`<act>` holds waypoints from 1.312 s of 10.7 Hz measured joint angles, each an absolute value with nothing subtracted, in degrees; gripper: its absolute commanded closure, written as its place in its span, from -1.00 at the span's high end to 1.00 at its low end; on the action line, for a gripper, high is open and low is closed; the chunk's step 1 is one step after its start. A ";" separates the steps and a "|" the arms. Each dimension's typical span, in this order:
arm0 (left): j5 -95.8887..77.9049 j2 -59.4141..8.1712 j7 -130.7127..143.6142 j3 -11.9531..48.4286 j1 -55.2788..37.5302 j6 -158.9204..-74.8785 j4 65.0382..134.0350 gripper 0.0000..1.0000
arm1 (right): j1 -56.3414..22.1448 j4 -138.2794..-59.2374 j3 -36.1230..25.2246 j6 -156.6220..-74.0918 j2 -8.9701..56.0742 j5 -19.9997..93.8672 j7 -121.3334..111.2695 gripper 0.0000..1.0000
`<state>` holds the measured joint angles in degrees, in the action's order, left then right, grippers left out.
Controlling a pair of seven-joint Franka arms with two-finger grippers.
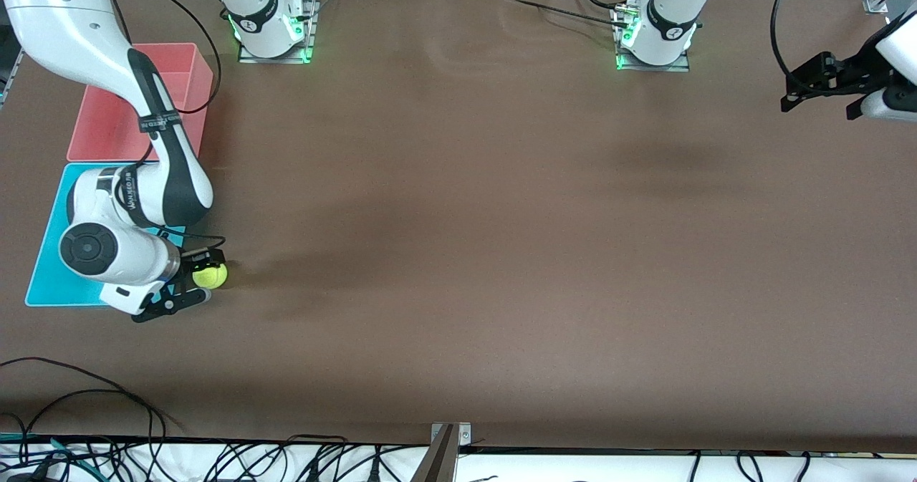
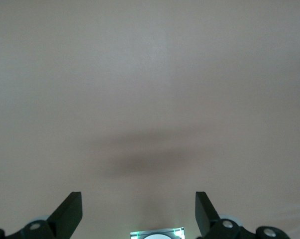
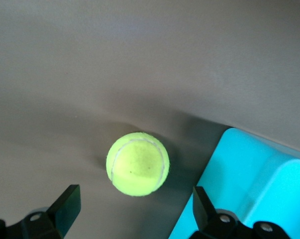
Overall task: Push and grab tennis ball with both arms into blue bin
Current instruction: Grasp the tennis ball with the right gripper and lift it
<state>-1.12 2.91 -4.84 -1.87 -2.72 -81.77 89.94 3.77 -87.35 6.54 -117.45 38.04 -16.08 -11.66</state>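
The counter [image 1: 501, 253] is big and brown. Two bins sit at the right arm's end of it. The pink bin [image 1: 114, 120] is farther from the front camera, and the blue bin [image 1: 54, 253] is touching it on the nearer side.

My right arm [image 1: 136, 203] reaches down over the blue bin. My right pincer [image 1: 192, 276] is low, just past the bin's edge, and it points almost straight down at the counter. It is wide open and holds nothing. The ball [image 1: 210, 275] sits on the counter just outside the blue bin, right at the mouth of my right pincer. From the wrist, the ball [image 3: 138, 164] lies straight ahead, between the two fingers [image 3: 66, 204] but not yet deep in. I think I must go down a bit, then squeeze.

My left pincer [image 1: 820, 88] waits high up at the left arm's end, well apart from the ball. It is open and empty too.
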 measured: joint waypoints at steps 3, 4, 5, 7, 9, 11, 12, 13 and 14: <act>-1.12 1.78 -2.64 -1.81 -3.23 -81.78 89.59 1.00 | 3.47 -88.20 6.54 -117.42 39.46 -16.45 -11.04 1.00; -1.12 1.77 -2.36 -1.79 -3.27 -81.78 89.32 1.00 | 3.44 -88.27 6.54 -117.42 39.61 -17.37 -11.02 1.00; -1.12 1.75 -2.17 -1.76 -3.33 -81.78 88.64 1.00 | 3.38 -88.34 6.54 -117.42 39.70 -18.17 -10.54 1.00; -1.12 1.76 -1.75 -1.71 -3.38 -81.78 87.74 1.00 | 3.30 -88.36 6.54 -117.44 40.20 -18.54 -8.92 1.00; -1.12 1.72 -1.59 -1.69 -3.39 -81.78 87.65 1.00 | 3.25 -88.37 6.54 -118.36 40.92 -18.93 -7.07 1.00; -1.12 1.45 -1.55 -1.70 -3.36 -81.77 87.65 1.00 | 3.22 -88.37 6.54 -119.43 41.65 -18.99 -6.61 1.00; -1.12 1.28 -1.54 -1.73 -3.33 -81.77 87.65 1.00 | 3.22 -88.37 6.54 -120.05 42.06 -19.31 -6.51 0.93; -1.13 1.14 -1.51 -1.78 -3.22 -81.76 87.65 1.00 | 3.21 -88.38 6.53 -120.45 42.55 -19.60 -6.38 0.55; -1.13 1.00 -1.51 -1.88 -3.03 -81.75 87.65 1.00 | 3.21 -88.38 6.53 -120.95 43.11 -19.91 -6.27 0.04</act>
<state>-1.13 1.00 -1.51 -1.88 -3.03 -81.75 87.65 3.21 -88.38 6.53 -120.95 43.11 -19.91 -6.27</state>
